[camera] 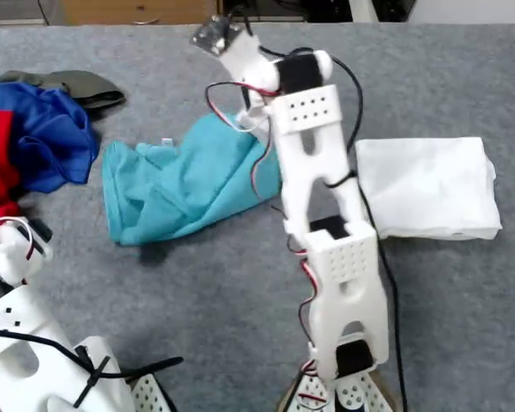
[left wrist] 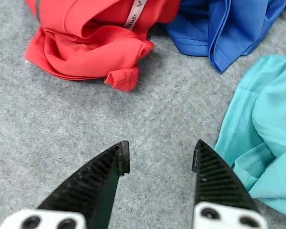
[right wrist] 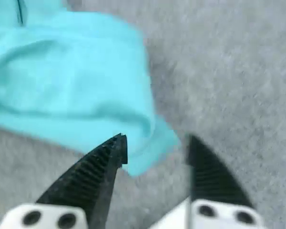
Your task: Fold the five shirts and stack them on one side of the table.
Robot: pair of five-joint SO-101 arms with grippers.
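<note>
- Teal shirt (camera: 189, 184): crumpled and unfolded, mid-table on the grey table cover (camera: 197, 292). My right arm (camera: 326, 215) stretches past and over its right end.
- Right gripper (right wrist: 157, 143): jaws apart, nothing held. A corner of the teal shirt lies under one finger (right wrist: 102, 164) and pokes partway into the gap. The other finger is over bare cover. Can't tell whether either tip touches the cloth.
- Left gripper (left wrist: 159, 155): jaws apart as well, empty, above bare cover. The teal shirt's edge is just beside one finger, not between the two.
- Red shirt (left wrist: 90, 43) and blue shirt (left wrist: 229, 24): both bunched up, touching each other, ahead of my left fingertips and well apart from them.
- High view: that red/blue heap sits at the table's left edge. A dark olive shirt (camera: 77, 86) lies behind the blue one, against it.
- White shirt (camera: 429, 184): folded to a flat rectangle on the right side of the table, apart from the teal shirt and close beside my right arm.
</note>
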